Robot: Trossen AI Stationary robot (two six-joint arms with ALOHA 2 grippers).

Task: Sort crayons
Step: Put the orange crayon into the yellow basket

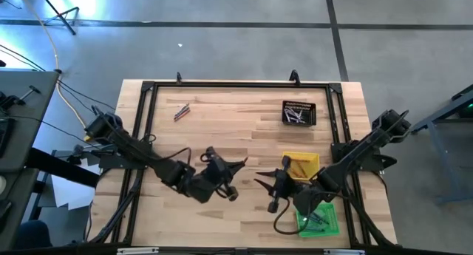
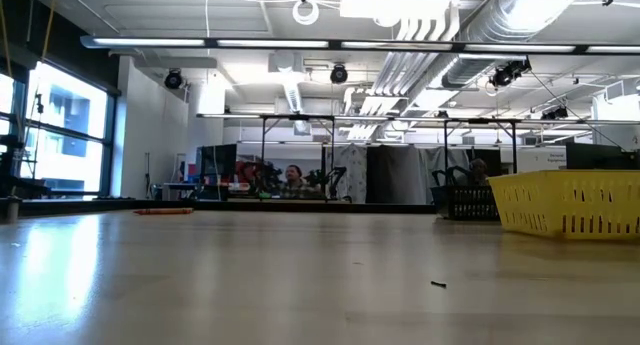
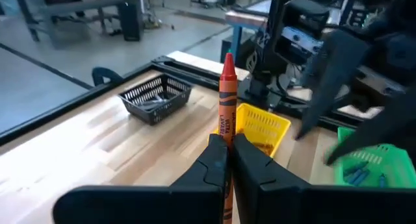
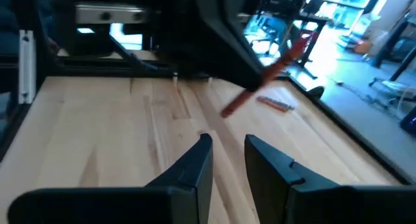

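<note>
Currently my left jaws [image 3: 229,160] clamp an upright orange-red crayon [image 3: 227,100]; its wrapper print is partly readable. My right jaws [image 4: 227,149] stand apart over the counter [image 1: 222,129], empty.

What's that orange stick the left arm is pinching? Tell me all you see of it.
It is an orange-red crayon with a pointed red tip and a printed paper wrapper. The left pincer is shut on its lower part, holding it upright above the wooden table, touching nothing else. The yellow tray lies beyond it.
</note>
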